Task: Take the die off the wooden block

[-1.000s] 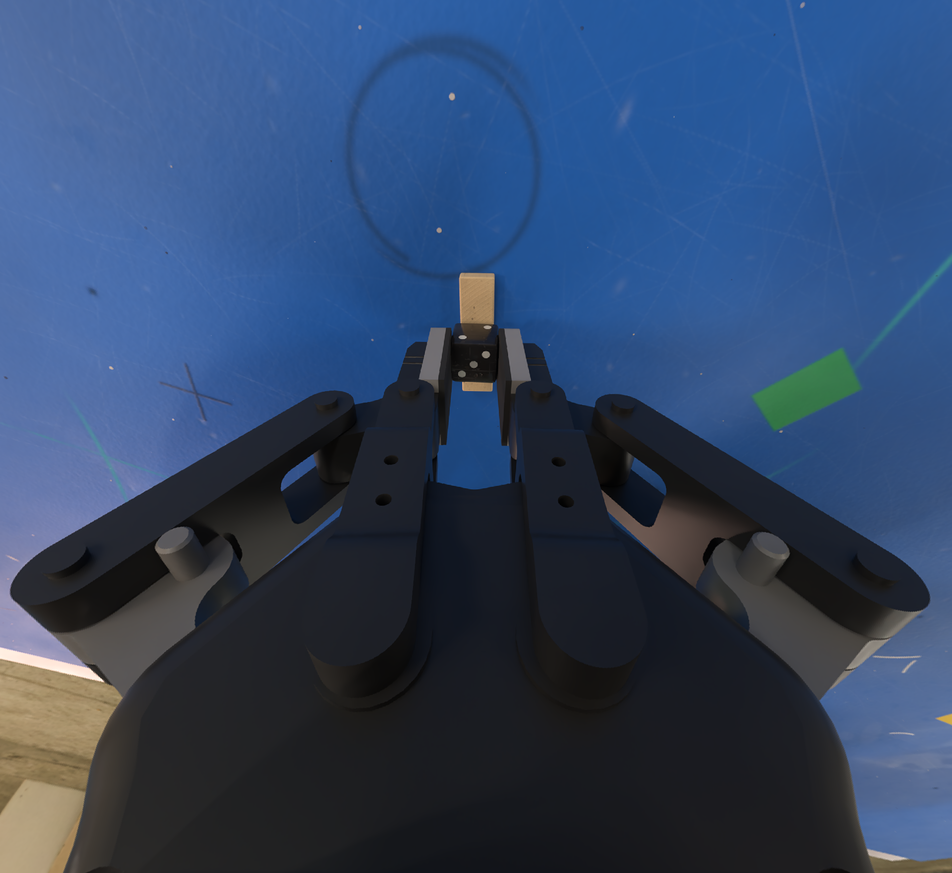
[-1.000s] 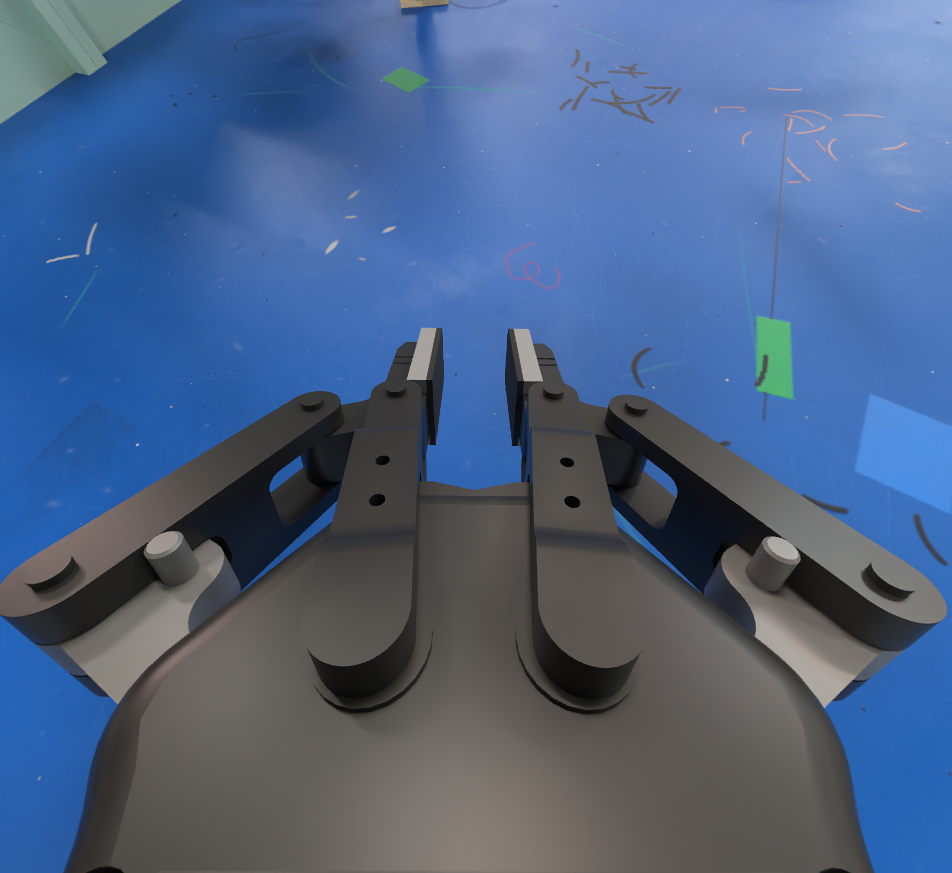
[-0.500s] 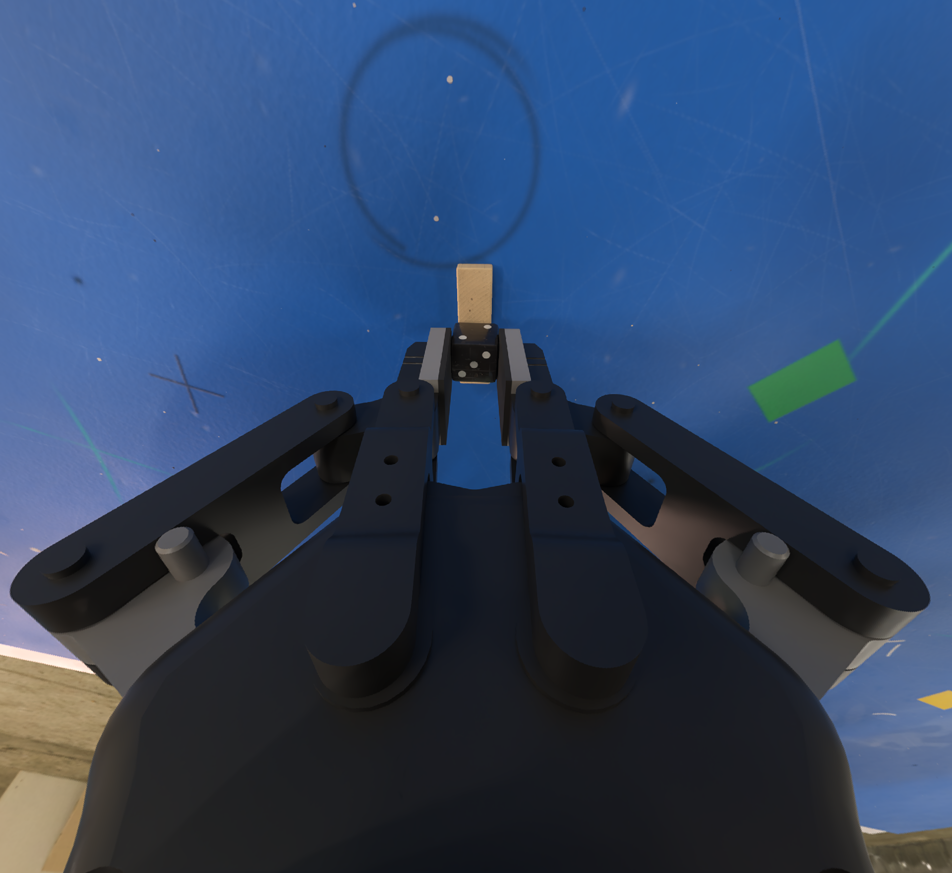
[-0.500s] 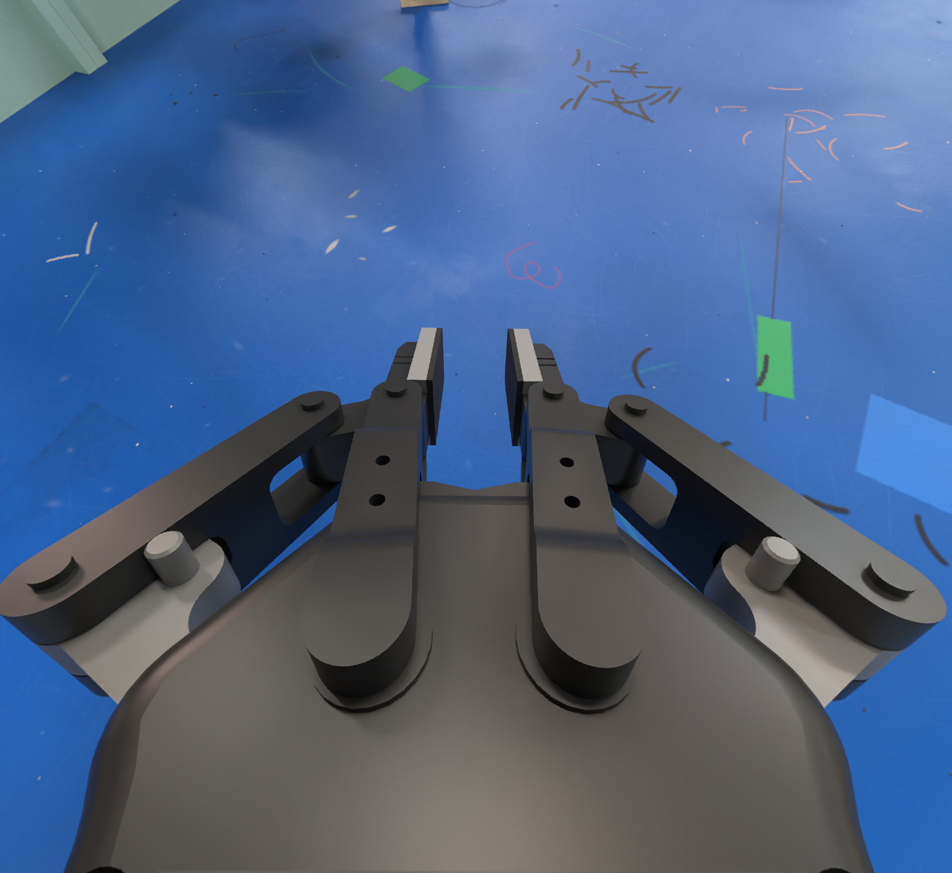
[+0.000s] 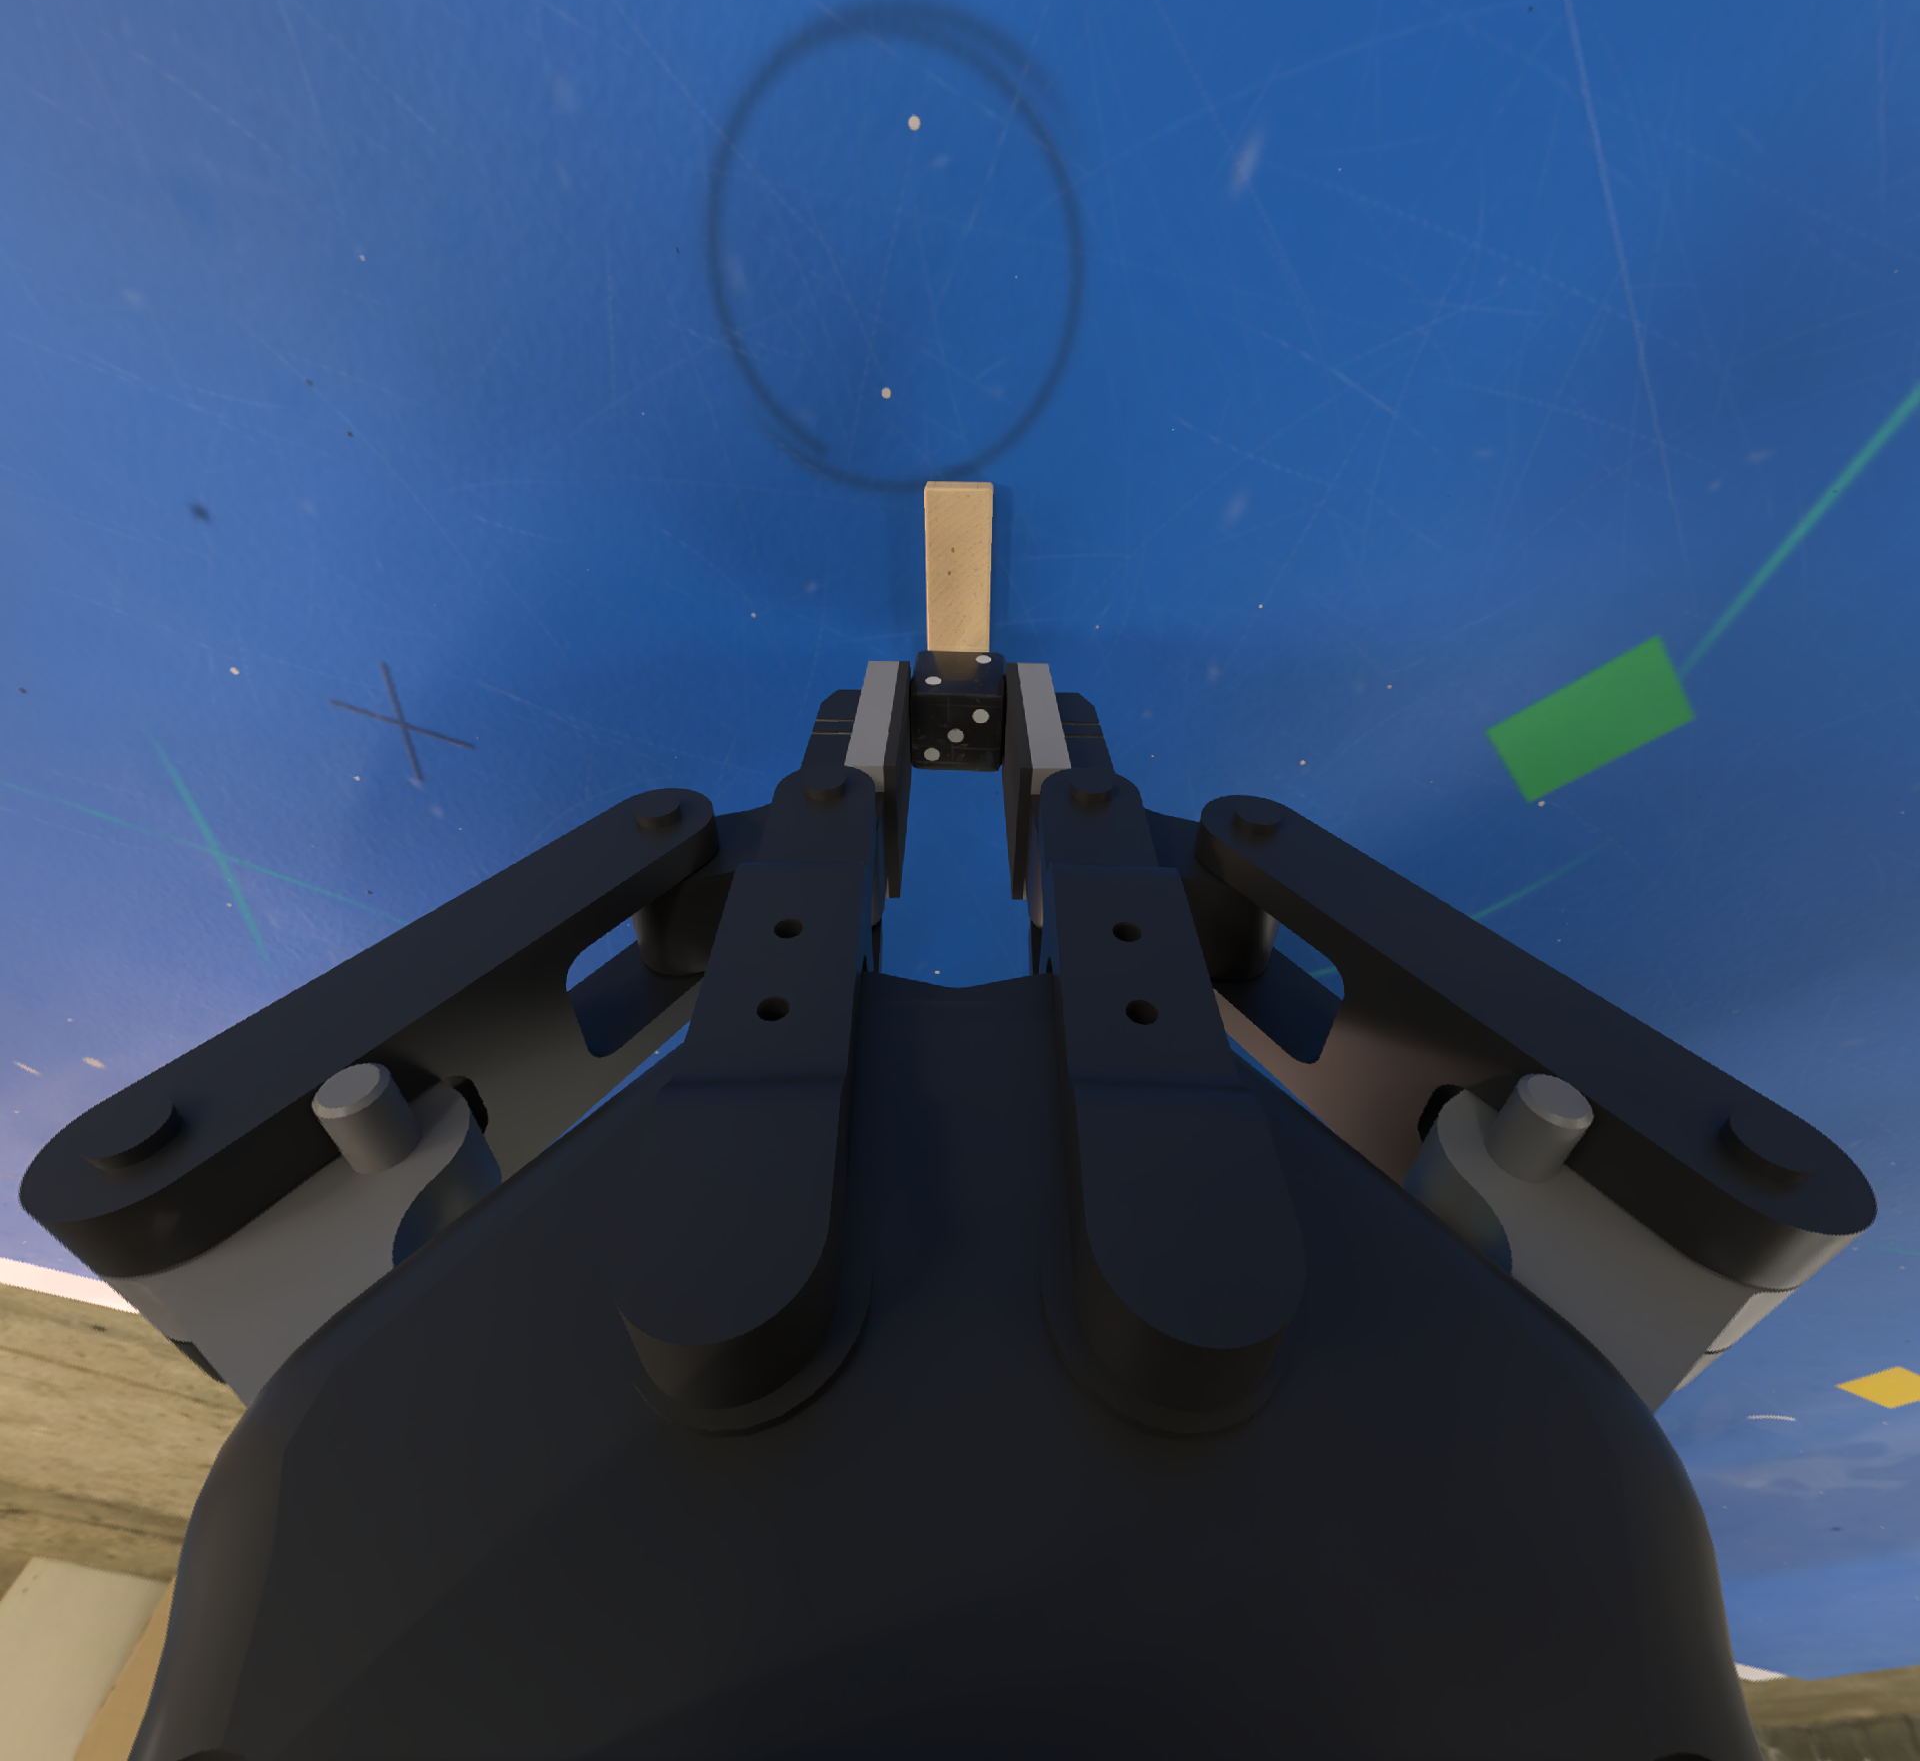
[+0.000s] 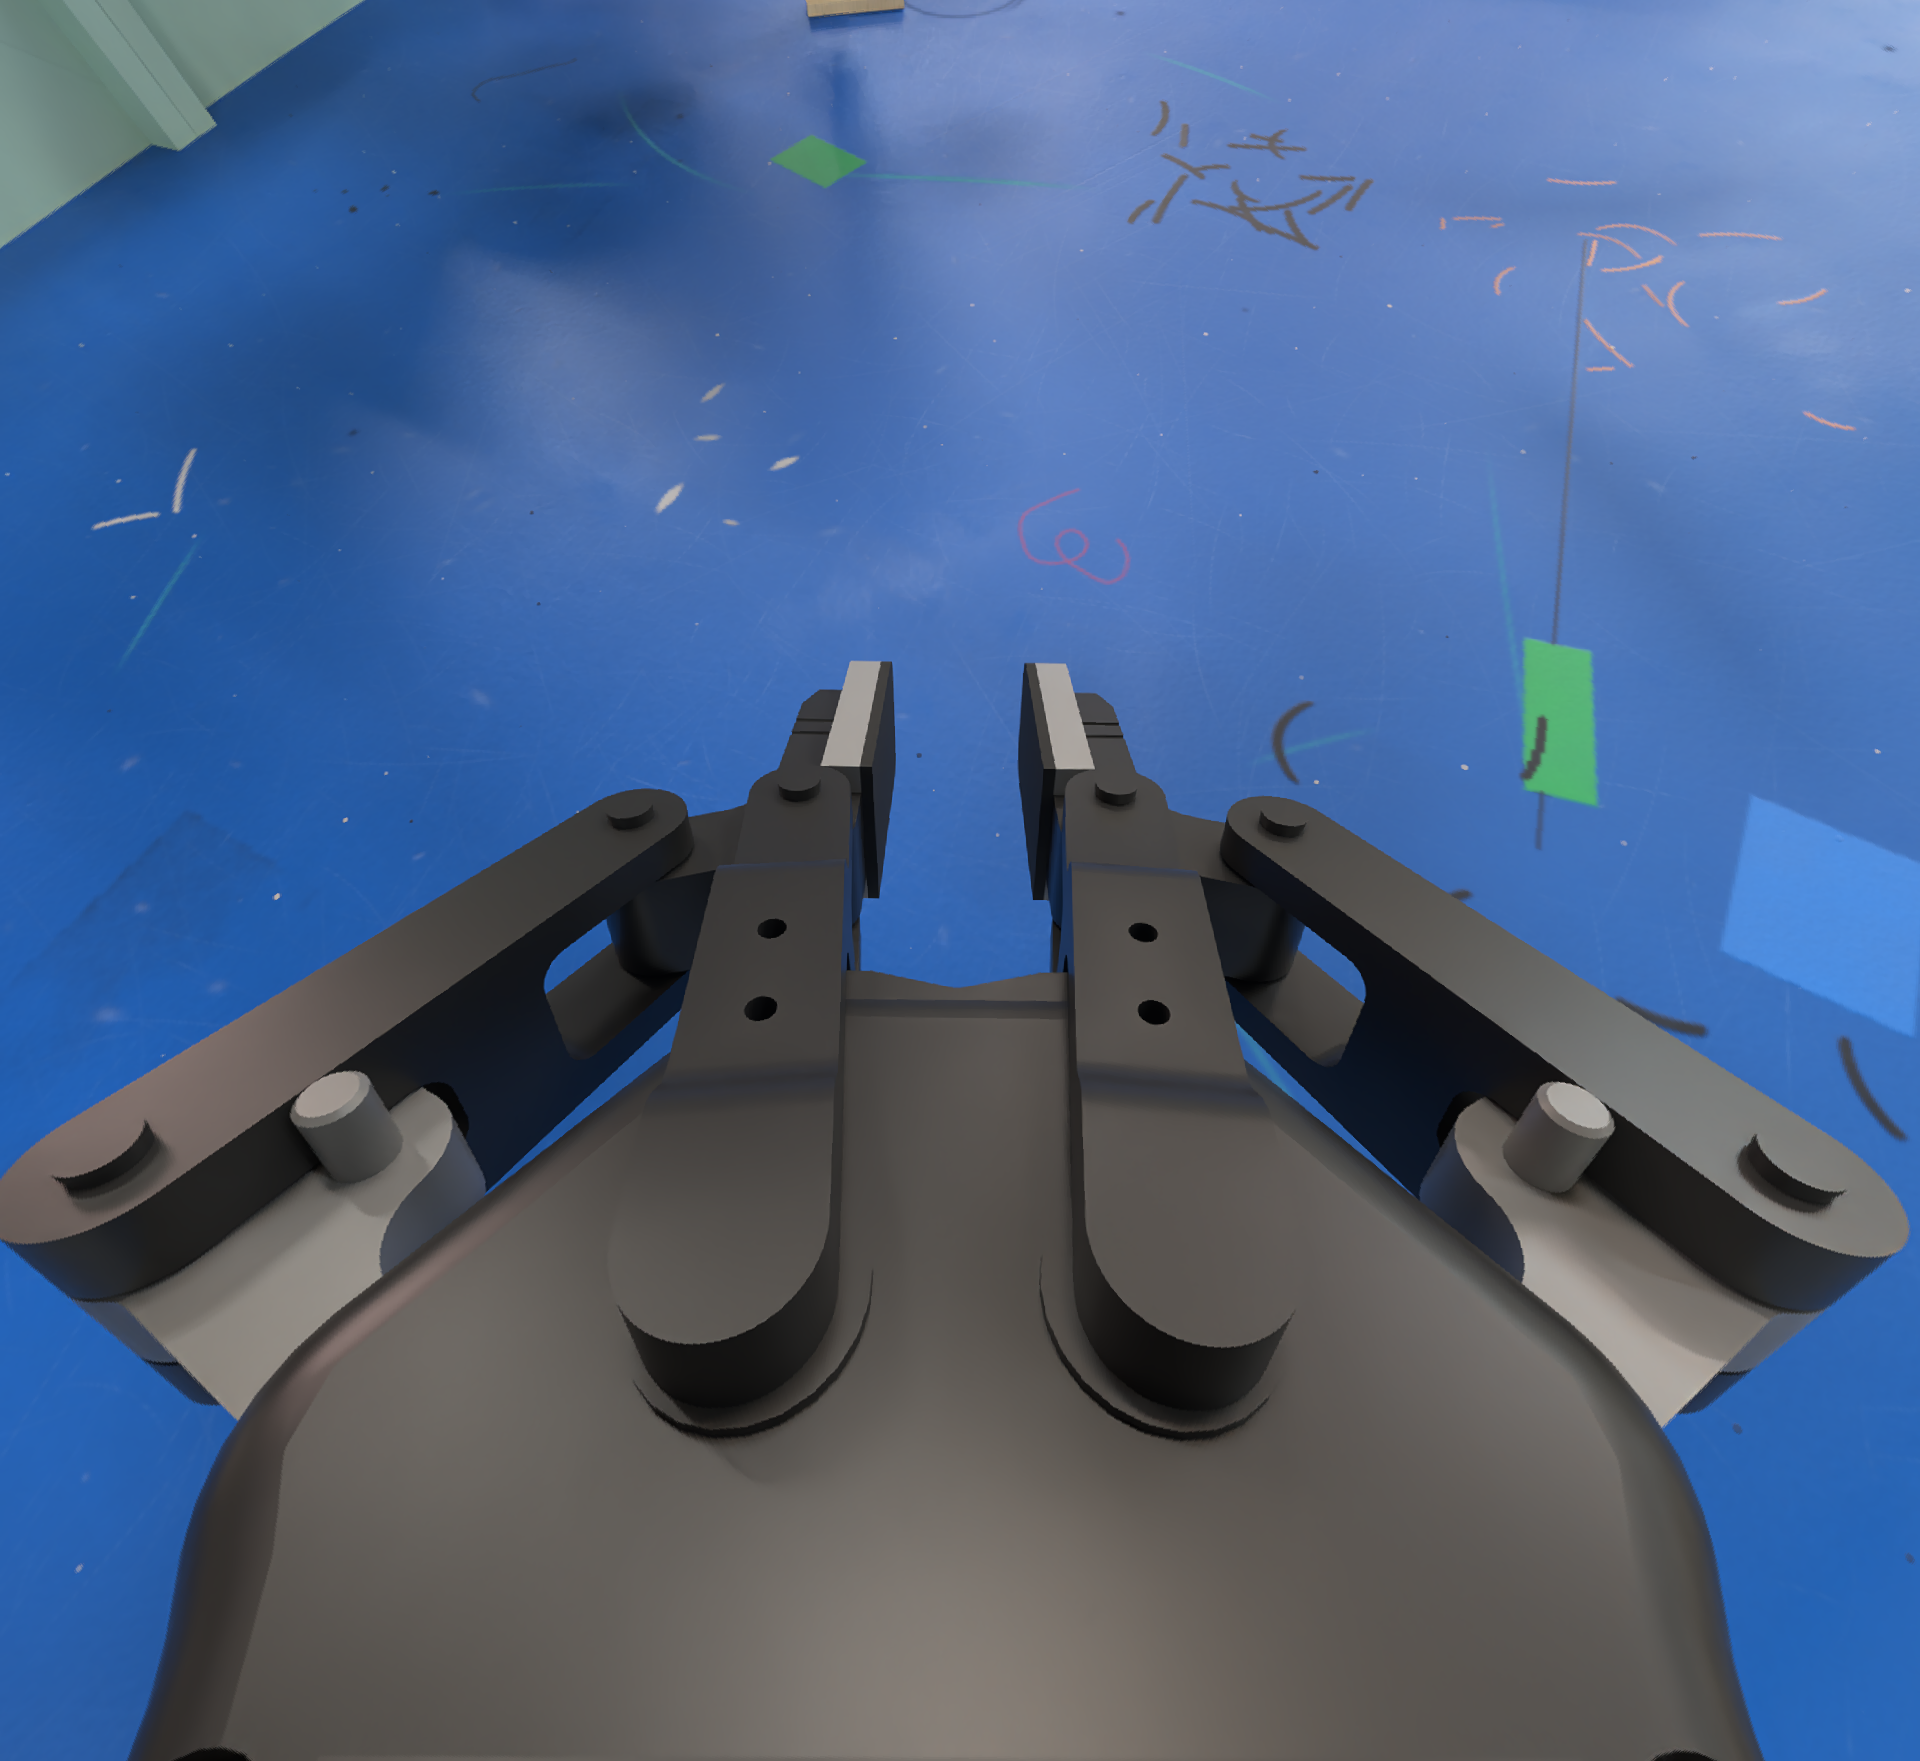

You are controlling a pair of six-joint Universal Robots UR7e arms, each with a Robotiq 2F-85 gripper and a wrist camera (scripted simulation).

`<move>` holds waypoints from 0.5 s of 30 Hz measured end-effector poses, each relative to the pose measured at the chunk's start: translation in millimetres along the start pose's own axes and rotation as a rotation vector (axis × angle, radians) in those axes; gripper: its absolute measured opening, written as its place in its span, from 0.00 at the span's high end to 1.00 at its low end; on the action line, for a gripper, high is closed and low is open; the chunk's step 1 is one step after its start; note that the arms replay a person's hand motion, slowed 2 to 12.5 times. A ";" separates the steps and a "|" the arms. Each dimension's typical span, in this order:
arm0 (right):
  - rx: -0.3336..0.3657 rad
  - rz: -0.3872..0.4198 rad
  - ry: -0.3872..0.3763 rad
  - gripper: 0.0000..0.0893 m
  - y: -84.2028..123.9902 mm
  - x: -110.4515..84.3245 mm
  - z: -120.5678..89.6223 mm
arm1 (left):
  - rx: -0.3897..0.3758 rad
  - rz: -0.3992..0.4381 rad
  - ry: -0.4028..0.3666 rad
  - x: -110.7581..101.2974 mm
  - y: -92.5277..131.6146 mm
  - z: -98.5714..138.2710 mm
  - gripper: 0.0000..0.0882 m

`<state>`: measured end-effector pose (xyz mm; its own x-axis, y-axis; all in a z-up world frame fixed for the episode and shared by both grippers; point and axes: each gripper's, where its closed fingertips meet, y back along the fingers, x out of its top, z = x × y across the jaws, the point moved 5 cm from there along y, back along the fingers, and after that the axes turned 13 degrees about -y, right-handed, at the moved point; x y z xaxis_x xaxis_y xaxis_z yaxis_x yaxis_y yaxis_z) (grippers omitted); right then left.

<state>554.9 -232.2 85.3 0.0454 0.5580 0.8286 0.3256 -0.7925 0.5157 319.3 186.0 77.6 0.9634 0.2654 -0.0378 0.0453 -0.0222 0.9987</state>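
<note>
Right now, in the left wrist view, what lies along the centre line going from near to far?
Left gripper shut on the black die → wooden block lying on the blue table → dark drawn ring.

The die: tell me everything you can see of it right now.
The die is a small black cube with white pips, its surface faintly marbled. Three pips run diagonally on the face toward the camera; two show on the face above. It sits squarely clamped between the left end effector pads, lifted clear of the wooden block, which lies flat on the blue table. In the right wrist view it is too small to make out.
</note>
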 end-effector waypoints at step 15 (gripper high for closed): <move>-0.002 -0.003 0.002 0.75 -0.1 -0.2 0.4 | 0.025 0.144 -0.032 1.3 34.6 10.7 0.82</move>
<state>555.2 -232.2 85.0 0.0424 0.5601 0.8273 0.3243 -0.7909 0.5189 325.0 175.2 111.7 0.9684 0.2267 0.1040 -0.0874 -0.0820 0.9928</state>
